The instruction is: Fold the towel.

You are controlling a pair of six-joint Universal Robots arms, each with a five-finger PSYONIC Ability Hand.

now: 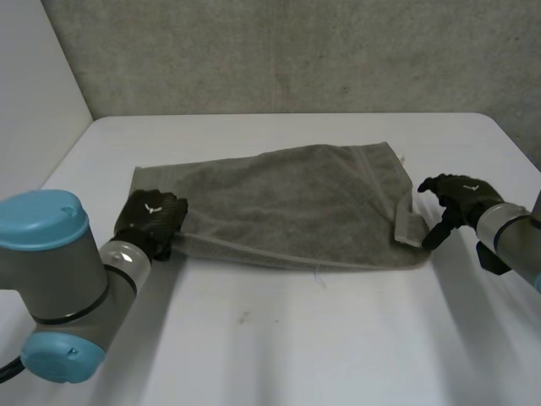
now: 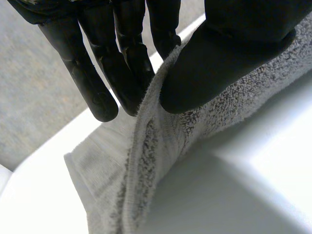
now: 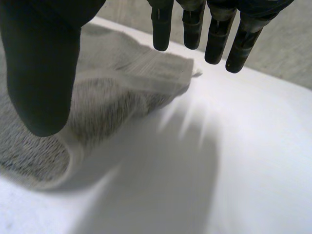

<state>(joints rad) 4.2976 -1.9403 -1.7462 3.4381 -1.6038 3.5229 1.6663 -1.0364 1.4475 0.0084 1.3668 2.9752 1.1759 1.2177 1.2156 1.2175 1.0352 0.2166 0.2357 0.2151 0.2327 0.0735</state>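
The fingers (image 2: 100, 83) of your left hand (image 2: 126, 44) and its thumb (image 2: 219, 63) pinch an edge of the towel (image 2: 146, 170). The fingers lie on one face of the cloth and the thumb presses the other, with the hem standing up between them. In the head view, that hand sits at the towel's 9 o'clock end, on the near corner, and its grey arm (image 1: 59, 279) runs back toward 7 o'clock.

The fingers (image 3: 192, 24) of your right hand (image 1: 456, 196) are straight and set well apart from the thumb, and they hold nothing. The towel's turned-up corner lies below the gap, just short of the fingertips. The hand hangs over the table (image 1: 296, 338) at the towel's 3 o'clock end. One fingertip is just beside the curled flap at the near corner, though you cannot tell whether it touches.

The grey towel lies spread across the middle of the white table, its long side running from 9 to 3 o'clock. It is rumpled, with a raised ridge along the near edge.
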